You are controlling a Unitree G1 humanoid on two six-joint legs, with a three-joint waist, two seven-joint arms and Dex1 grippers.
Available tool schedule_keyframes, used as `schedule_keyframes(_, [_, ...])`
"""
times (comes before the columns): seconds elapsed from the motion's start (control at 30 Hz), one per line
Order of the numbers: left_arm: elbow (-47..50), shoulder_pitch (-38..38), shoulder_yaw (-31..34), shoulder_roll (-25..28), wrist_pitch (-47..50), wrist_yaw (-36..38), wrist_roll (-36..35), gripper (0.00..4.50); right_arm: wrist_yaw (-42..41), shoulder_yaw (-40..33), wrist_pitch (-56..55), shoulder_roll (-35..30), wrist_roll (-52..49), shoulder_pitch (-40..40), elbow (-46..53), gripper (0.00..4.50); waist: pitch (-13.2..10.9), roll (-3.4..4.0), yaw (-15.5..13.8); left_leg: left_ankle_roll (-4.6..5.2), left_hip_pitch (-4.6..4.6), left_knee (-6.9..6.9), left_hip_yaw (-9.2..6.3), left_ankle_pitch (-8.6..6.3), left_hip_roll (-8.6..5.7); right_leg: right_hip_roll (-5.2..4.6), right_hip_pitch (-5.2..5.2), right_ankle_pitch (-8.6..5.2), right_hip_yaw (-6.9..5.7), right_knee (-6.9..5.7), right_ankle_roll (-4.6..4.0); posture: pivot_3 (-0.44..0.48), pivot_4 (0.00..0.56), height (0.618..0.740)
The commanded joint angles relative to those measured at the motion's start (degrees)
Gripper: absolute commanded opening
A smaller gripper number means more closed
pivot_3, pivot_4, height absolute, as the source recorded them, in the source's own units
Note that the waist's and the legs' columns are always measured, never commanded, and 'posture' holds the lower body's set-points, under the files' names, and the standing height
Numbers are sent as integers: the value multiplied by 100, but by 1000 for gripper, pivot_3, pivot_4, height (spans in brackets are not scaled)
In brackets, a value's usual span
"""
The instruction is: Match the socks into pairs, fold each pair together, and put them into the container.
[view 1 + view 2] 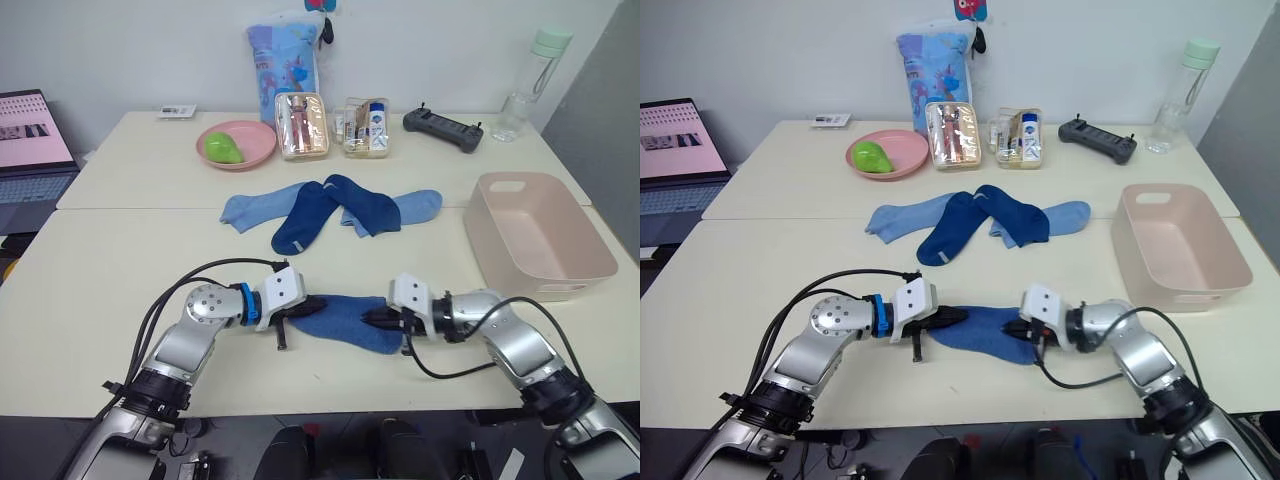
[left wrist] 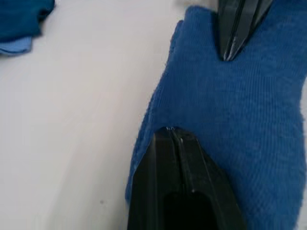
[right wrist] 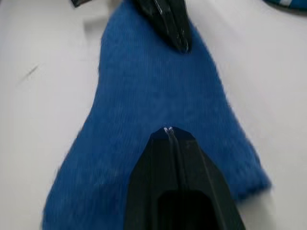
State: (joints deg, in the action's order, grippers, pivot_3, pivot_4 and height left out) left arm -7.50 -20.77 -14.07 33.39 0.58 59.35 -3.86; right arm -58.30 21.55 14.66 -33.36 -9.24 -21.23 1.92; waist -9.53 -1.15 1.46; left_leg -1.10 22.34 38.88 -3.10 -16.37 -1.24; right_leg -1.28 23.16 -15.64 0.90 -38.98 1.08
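Observation:
A blue sock (image 1: 345,318) lies flat near the table's front edge, between my two grippers. My left gripper (image 1: 308,304) is shut, its tips (image 2: 171,129) resting on the sock's left end. From the other side my right gripper (image 1: 372,318) is shut too, its tips (image 3: 168,129) lying on the sock's right part. No fabric shows between either pair of fingers. Further back lies a heap of socks: a light blue one (image 1: 250,210), two dark blue ones (image 1: 300,228) (image 1: 365,205) and another light blue one (image 1: 418,205). The pink container (image 1: 535,240) stands at the right.
Along the back stand a pink plate (image 1: 255,155) holding a green object, two clear pouches (image 1: 301,126) (image 1: 365,127), a blue bag (image 1: 283,60), a black controller (image 1: 443,129) and a bottle (image 1: 530,85). A laptop (image 1: 30,150) sits at the far left.

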Motion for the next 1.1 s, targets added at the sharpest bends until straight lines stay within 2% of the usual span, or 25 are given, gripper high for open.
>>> schedule_keyframes(0.03, [-225,80,66,139,-60,-59,135,26,-159,-165,-89,-182,46,105,-77,0,6,2,0,0,-4,0,0,0,0,0,-3,0,0,-1,0,0,150,740])
schedule_keyframes(0.17, [281,210,294,73,292,192,-513,26,-208,-517,256,-352,-269,220,252,0,8,3,2,0,-10,-1,1,0,1,0,-7,0,1,-2,0,0,150,740])
schedule_keyframes(0.3, [844,296,520,83,541,170,-839,26,-70,-1158,1490,-335,-1240,300,1083,0,7,3,-4,0,4,0,-3,0,3,0,3,0,0,-3,0,0,150,740])
schedule_keyframes(0.33, [1059,363,603,128,648,129,-918,0,53,-1323,1809,-385,-1384,390,1266,386,7,3,-6,0,4,0,-3,0,4,0,3,0,0,-3,0,0,150,740])
schedule_keyframes(0.4, [1402,486,727,202,832,79,-1054,0,308,-1562,2318,-429,-1570,542,1553,875,8,3,-11,0,7,0,-7,-1,4,0,3,0,-2,0,0,0,150,740])
schedule_keyframes(0.5, [1902,726,931,273,1045,-37,-1249,0,881,-1789,2888,-366,-1634,837,1941,1970,8,3,-18,0,9,-3,-7,-1,4,-2,4,0,-1,2,0,0,150,740])
schedule_keyframes(0.63, [2429,1024,1084,327,1479,-86,-1608,893,1293,-1687,3249,-297,-1583,1248,2288,3405,7,4,-17,0,8,-4,-6,-1,5,-2,4,0,0,2,0,0,150,740])
schedule_keyframes(0.7, [2583,1120,1098,317,1500,-177,-1581,1553,1409,-1589,3396,-225,-1589,1347,2318,4120,7,3,-15,0,8,-4,-5,-1,4,-1,3,0,0,1,0,0,150,740])
schedule_keyframes(0.87, [2689,1193,1022,296,1503,-445,-1390,3226,1726,-1307,3695,94,-1552,1231,2221,4165,8,3,5,0,3,-4,-4,-1,4,1,1,0,-1,0,1,0,150,740])
schedule_keyframes(0.9, [2705,1205,1001,303,1507,-457,-1386,3226,1757,-1254,3715,125,-1527,1222,2218,4165,8,3,11,0,2,-5,-4,-1,5,2,1,0,-1,0,0,0,150,740])
schedule_keyframes(0.97, [2759,1231,997,305,1502,-482,-1387,3267,1700,-1185,3737,106,-1557,1250,2253,3758,8,3,15,0,1,-6,-3,-1,6,2,1,0,-1,0,0,0,150,740])
schedule_keyframes(1.1, [2790,1274,1078,344,1490,-552,-1388,3267,1572,-1153,3903,25,-1714,1196,2330,2411,8,3,11,0,2,-6,-4,-1,5,2,1,-1,-2,1,1,0,150,740])
